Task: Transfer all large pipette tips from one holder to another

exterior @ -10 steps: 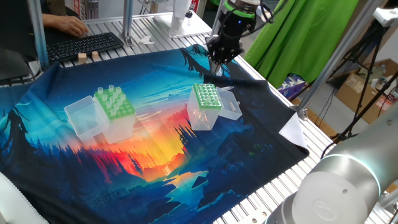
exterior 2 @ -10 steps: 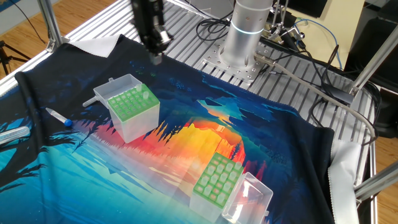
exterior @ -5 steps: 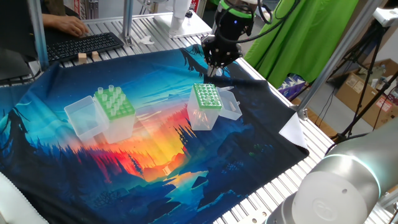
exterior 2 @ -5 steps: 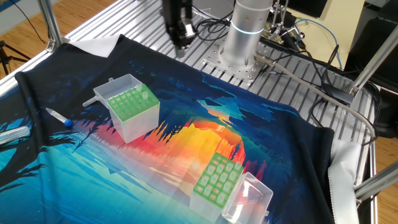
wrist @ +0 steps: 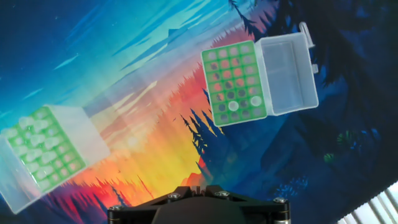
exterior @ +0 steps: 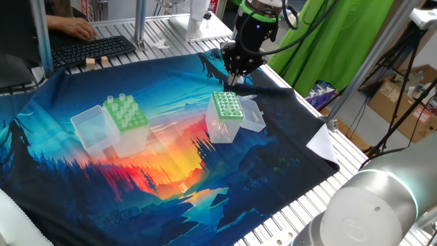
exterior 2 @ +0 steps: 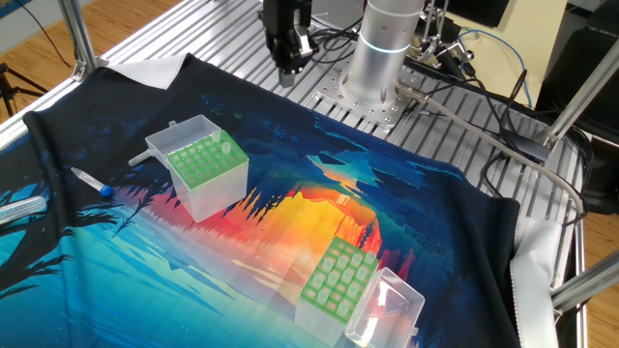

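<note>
Several large pipette tips (exterior: 121, 102) stand in one holder (exterior: 130, 126), the light-green-topped box at the left of the cloth; it sits at the left edge of the hand view (wrist: 43, 149). Another (exterior: 227, 109), with a darker green top and its lid (exterior: 254, 117) open, holds two tips (wrist: 244, 103). My gripper (exterior: 235, 77) hangs high above the cloth in front of this box and apart from it. Its fingers are shut, with nothing seen between them. In the hand view only the gripper's tip (wrist: 194, 185) shows at the bottom edge.
A printed cloth (exterior: 171, 171) covers the table. A blue-capped pen (exterior 2: 92, 181) and a clear tube (exterior 2: 19, 208) lie near one cloth edge. A keyboard (exterior: 89, 48) and a person's hand (exterior: 75, 27) are behind. Metal posts (exterior: 140, 20) and the robot base (exterior 2: 382, 48) stand at the rim.
The shut gripper has moved sideways above the cloth toward the robot base, slowing over the last half second. The boxes and tips have not moved.
</note>
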Tool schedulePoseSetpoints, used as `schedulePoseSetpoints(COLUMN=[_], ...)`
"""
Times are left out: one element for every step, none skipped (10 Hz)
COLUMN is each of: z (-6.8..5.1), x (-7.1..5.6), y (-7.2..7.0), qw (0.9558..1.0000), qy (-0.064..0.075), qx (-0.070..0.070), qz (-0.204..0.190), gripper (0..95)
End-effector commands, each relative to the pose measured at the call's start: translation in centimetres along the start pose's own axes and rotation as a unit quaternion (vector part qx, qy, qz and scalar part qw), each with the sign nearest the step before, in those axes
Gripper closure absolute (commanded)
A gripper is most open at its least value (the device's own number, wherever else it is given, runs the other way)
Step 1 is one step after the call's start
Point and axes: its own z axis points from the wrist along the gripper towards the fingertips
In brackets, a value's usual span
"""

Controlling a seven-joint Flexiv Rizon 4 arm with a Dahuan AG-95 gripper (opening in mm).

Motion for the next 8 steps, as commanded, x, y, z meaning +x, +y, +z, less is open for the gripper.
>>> schedulePoseSetpoints(z=[0.06,0.06,0.06,0.06,0.06,0.06,0.06,0.06], x=[0.06,0.06,0.06,0.06,0.06,0.06,0.06,0.06], y=[-0.02,-0.02,-0.02,-0.02,-0.02,-0.02,-0.02,-0.02], qw=[1.0000,0.9999,0.9999,0.9999,1.0000,0.9996,0.9992,0.9982], qy=[-0.004,-0.004,-0.004,-0.004,-0.001,0.003,0.001,0.003], qx=[0.001,0.000,-0.001,-0.002,-0.003,-0.014,-0.015,-0.019], qz=[-0.007,-0.009,-0.011,-0.010,-0.003,0.023,0.036,0.057], gripper=[95.0,95.0,95.0,95.0,95.0,95.0,95.0,95.0])
